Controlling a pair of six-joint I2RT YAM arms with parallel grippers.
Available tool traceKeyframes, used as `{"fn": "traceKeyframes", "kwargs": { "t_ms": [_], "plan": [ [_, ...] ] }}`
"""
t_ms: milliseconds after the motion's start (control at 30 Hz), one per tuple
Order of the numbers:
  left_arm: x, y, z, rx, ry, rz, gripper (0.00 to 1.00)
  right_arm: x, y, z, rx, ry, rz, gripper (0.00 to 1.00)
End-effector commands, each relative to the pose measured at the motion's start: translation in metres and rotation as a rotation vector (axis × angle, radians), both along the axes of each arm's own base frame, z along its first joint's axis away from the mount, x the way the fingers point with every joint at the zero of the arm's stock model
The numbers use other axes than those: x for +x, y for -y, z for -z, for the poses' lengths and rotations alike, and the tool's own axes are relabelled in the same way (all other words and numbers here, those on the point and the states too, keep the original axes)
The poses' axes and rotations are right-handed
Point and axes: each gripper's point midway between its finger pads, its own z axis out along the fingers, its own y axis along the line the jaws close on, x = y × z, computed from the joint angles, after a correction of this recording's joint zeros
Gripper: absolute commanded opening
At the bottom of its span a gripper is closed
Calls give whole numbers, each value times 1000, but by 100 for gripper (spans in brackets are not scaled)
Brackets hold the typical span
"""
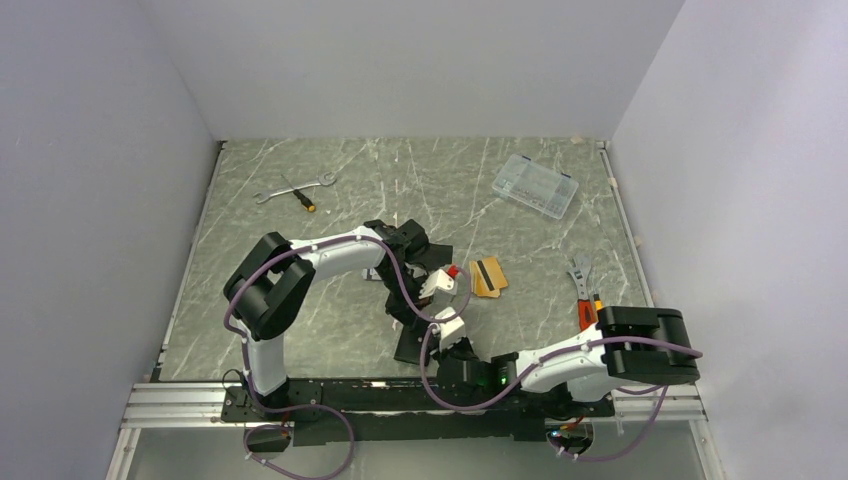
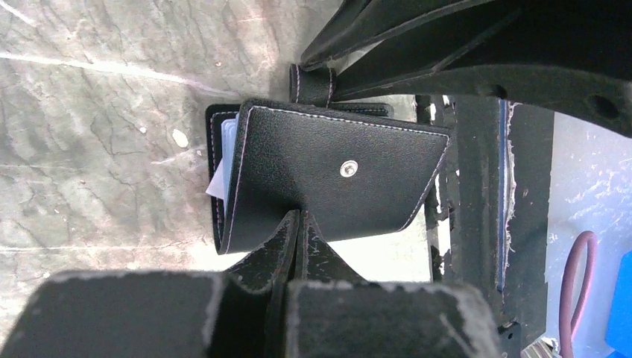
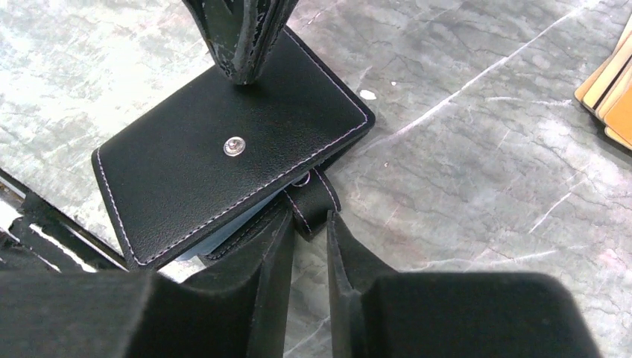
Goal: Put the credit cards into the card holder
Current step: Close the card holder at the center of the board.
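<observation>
- Plain, pale lavender walls point(image 1: 420, 60) close in three sides of the table point(image 1: 450, 190), a grey-green slab veined white like marble.
- A clear, ribbed plastic compartment box point(image 1: 535, 186) sits toward the far right corner.
- The card holder point(image 3: 223, 156), a black fold of grained leather with pale stitching and blue-grey lining at its edge, is at the table's front edge, under the two grippers.
- The left gripper point(image 2: 298, 220) is shut, its fingertips on the card holder's cover.
- The right gripper point(image 3: 311, 218) straddles the strap tab point(image 3: 313, 200), fingers narrowly apart; whether they pinch it cannot be told.
- The credit cards point(image 1: 489, 276), thin orange-tan rectangles, one black-striped, lie overlapped just right of the card holder, outside it.
- A round silver snap point(image 3: 234, 146) studs the cover.
</observation>
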Motion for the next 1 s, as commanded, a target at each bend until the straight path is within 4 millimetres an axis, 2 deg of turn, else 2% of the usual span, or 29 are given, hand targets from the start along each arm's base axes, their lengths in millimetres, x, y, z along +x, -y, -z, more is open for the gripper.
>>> {"fn": "traceKeyframes", "kwargs": {
  "t_ms": [0, 233, 367, 567, 700, 867, 933, 967],
  "plan": [
    [-2, 7, -9, -38, 0, 30, 0, 6, -7, -10, 86, 15, 72, 20],
    [-3, 5, -9, -37, 6, 36, 0, 14, 1, -24, 259, -2, 190, 6],
    [-5, 3, -7, -32, 5, 37, 0, 13, 11, -23, 385, -55, 253, 0],
    [-5, 3, -8, -34, 8, 39, 0, 13, 22, -9, 437, -119, 338, 0],
    [-4, 5, -12, -48, 15, 36, 0, 14, 38, -5, 568, -177, 417, 0],
    [-3, 8, -19, -59, 14, 38, 0, 16, 53, -4, 650, -219, 493, 0],
    [-4, 10, -23, -63, 12, 40, 0, 15, 51, -8, 652, -220, 475, 1],
    [-5, 11, -25, -67, 9, 43, 0, 14, 50, -10, 647, -223, 469, 5]
  ]
}}
